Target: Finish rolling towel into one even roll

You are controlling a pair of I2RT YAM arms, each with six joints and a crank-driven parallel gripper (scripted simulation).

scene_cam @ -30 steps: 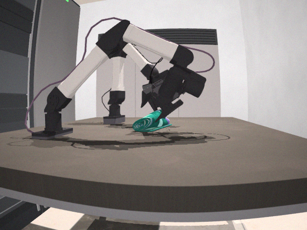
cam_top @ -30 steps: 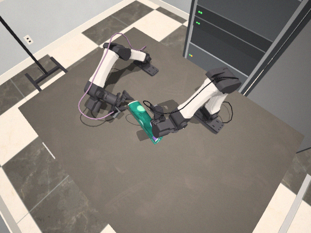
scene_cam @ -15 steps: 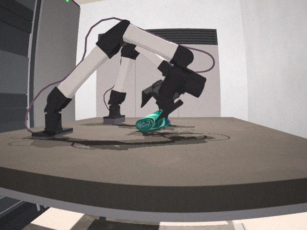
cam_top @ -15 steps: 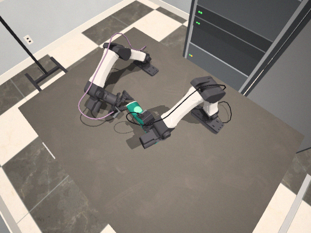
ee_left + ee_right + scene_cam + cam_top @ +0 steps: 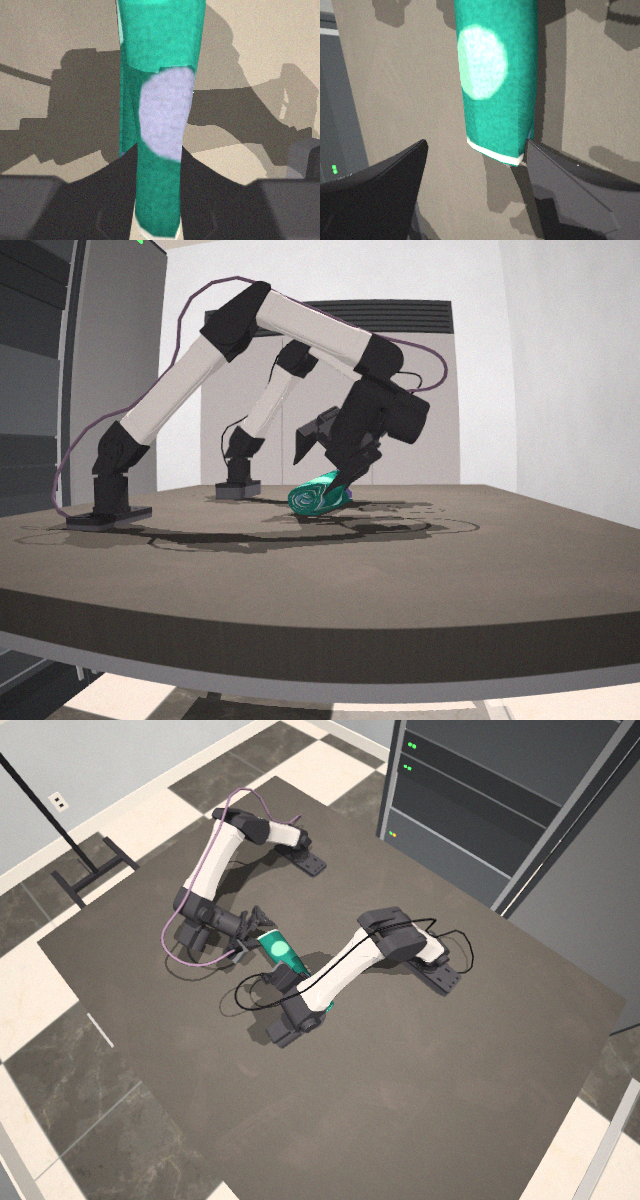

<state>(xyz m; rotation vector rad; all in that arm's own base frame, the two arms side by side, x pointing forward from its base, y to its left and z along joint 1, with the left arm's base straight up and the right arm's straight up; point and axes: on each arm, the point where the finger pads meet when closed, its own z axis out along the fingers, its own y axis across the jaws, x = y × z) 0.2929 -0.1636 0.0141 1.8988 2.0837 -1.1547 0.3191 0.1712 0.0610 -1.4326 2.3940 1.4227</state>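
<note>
Rolling of the towel (image 5: 290, 961) (image 5: 306, 499) (image 5: 162, 30) (image 5: 520, 90) is judged well advanced: a compact teal roll is formed, with a spiral shown at its near end in the exterior view. It is laid slantwise on the table (image 5: 413, 1081) (image 5: 310, 575), between the arms, roughly along the lower-left edge and well apart from the right corner. Evenness is not confirmed; loose-looking folds are seen beside the spiral, and the far end is mostly hidden. Any standing layer is still to be tucked in and the roll straightened. The left gripper (image 5: 284, 977) (image 5: 158, 145) is reached over the roll, its claw part-spread with cloth between the fingers; whether it is pinched cannot be told. The right gripper (image 5: 251, 934) (image 5: 310, 478) (image 5: 475, 142) is angled down at the white-edged end, claw spread wide, nothing pinched.

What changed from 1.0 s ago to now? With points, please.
Left gripper (image 5: 289, 978) (image 5: 160, 152) swung leftward and down the top view, from beside the towel (image 5: 284, 952) (image 5: 307, 499) (image 5: 162, 40) (image 5: 505, 115) to straddling it; grip unclear. Loose lower layer looks drawn in. Right gripper (image 5: 264, 933) (image 5: 310, 481) (image 5: 476, 141) stayed open at the white-edged end.
</note>
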